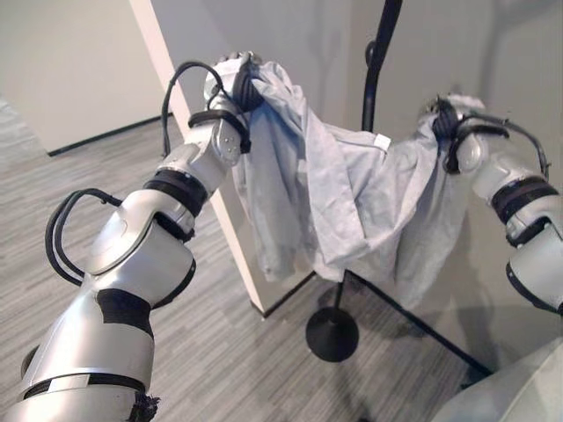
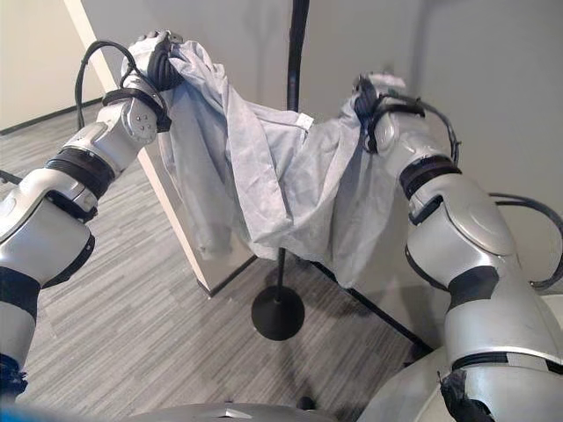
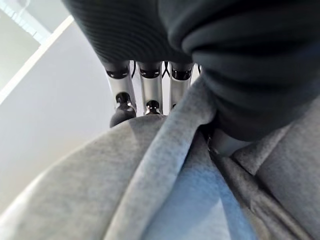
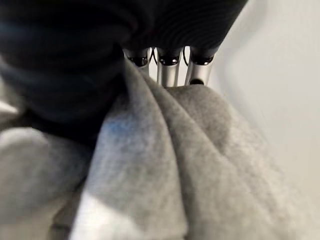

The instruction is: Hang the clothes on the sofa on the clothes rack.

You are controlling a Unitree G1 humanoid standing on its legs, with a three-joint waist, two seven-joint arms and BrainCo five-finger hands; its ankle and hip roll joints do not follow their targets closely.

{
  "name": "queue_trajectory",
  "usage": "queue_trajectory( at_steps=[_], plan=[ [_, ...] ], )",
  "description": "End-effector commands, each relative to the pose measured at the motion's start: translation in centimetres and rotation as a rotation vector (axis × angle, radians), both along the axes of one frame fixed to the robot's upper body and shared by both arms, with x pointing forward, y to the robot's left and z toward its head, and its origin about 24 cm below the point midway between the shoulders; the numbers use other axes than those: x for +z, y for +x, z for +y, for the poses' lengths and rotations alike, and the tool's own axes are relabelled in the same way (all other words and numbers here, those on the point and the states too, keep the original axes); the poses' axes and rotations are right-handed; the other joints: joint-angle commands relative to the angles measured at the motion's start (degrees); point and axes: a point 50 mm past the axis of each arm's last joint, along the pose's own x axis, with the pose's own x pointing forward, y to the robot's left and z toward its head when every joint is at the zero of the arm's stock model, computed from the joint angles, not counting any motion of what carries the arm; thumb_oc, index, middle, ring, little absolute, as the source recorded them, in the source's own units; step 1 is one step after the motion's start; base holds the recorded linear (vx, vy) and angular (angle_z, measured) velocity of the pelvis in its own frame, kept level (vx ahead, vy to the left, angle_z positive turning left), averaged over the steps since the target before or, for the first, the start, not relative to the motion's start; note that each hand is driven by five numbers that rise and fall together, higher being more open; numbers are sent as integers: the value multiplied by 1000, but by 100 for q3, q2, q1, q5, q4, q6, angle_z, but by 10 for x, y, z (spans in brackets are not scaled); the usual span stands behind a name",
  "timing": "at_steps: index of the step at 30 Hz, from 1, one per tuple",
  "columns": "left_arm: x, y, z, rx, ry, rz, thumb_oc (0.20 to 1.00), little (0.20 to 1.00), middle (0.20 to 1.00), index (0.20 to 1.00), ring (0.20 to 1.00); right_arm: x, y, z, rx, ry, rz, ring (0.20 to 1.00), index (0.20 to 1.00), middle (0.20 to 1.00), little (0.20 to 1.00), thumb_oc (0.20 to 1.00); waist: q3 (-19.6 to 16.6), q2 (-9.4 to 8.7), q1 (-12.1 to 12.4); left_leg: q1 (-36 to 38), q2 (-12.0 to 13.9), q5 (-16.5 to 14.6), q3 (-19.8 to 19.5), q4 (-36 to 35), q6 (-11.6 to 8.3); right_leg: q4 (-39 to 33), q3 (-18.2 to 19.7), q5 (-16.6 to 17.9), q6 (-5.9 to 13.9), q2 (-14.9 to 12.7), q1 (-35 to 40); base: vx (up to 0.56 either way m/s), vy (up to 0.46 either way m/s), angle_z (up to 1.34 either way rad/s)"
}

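Grey walls back the rack pole [image 1: 380,61], upper centre, behind the shirt [image 1: 352,193] stretched sideways between left hand [image 1: 236,83] and right hand [image 1: 447,119], fingers [image 3: 150,90] of each curled into cloth.

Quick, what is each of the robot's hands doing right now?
Left hand: closed on the grey garment, held up high.
Right hand: closed on the garment's other end, in front of the black rack pole.

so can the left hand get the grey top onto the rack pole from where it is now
Probably yes. The left hand and right hand hold the grey top spread high, right in front of the black rack pole, with nothing between them. One of the rack's hooks is in view.
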Motion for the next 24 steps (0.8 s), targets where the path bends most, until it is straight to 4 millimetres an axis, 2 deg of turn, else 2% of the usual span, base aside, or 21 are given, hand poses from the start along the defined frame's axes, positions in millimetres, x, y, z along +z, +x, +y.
queue_trajectory(
  at_steps=[1, 4, 6, 7, 9, 17, 21, 24],
  plan=[
    [37, 0, 9, 61, 32, -79, 200, 200, 200, 200, 200, 50, -2, -22, -110, -95, -105, 200, 200, 200, 200, 200, 30, 4, 219, 306, -37, -464, -25, 32, -464, 70, 127, -244, 1053, -263, 128, 0, 0, 0],
    [31, 1, 9, 59, 33, -63, 200, 200, 200, 200, 200, 38, -1, -20, -100, -114, -69, 200, 200, 200, 200, 200, 52, 7, 213, 304, -32, -459, -29, 32, -461, 70, 134, -244, 1047, -265, 129, -10, -1, 0],
    [19, 2, 9, 54, 40, -28, 200, 200, 200, 200, 200, 13, 0, -16, -81, -132, 6, 200, 200, 200, 200, 200, 98, 24, 206, 289, -27, -453, -38, 32, -453, 70, 139, -249, 1033, -268, 120, -33, -2, 0],
    [19, 2, 9, 54, 40, -28, 200, 200, 200, 200, 200, 13, 0, -16, -81, -132, 6, 200, 200, 200, 200, 200, 96, 24, 206, 288, -27, -453, -38, 32, -453, 70, 139, -249, 1033, -268, 120, 0, 0, 0],
    [8, 3, 11, 58, 49, 7, 200, 200, 200, 200, 200, 1, 0, -14, -71, -116, 38, 200, 200, 200, 200, 200, 123, 26, 204, 290, -21, -447, -34, 32, -450, 70, 131, -254, 1024, -265, 127, 0, 0, 0],
    [0, 4, 15, 65, 23, 38, 200, 200, 200, 200, 200, -3, 1, -9, -44, -68, 49, 200, 200, 200, 200, 200, 160, 34, 197, 296, -16, -441, -30, 32, -450, 70, 120, -264, 1016, -270, 126, 0, 0, 0],
    [-12, 4, 19, 69, 16, 72, 200, 200, 200, 200, 200, -6, 0, -7, -28, -48, 57, 200, 200, 200, 200, 200, 173, 42, 207, 309, -14, -449, -45, 32, -439, 70, 117, -281, 1009, -266, 156, 0, 0, 0],
    [-7, 3, 24, 80, -3, 61, 200, 200, 200, 200, 200, 0, 0, -10, -30, -5, 22, 200, 200, 200, 200, 200, 189, 39, 209, 306, -17, -441, -41, 32, -442, 70, 110, -272, 1012, -268, 158, 0, 0, 0]
  ],
)
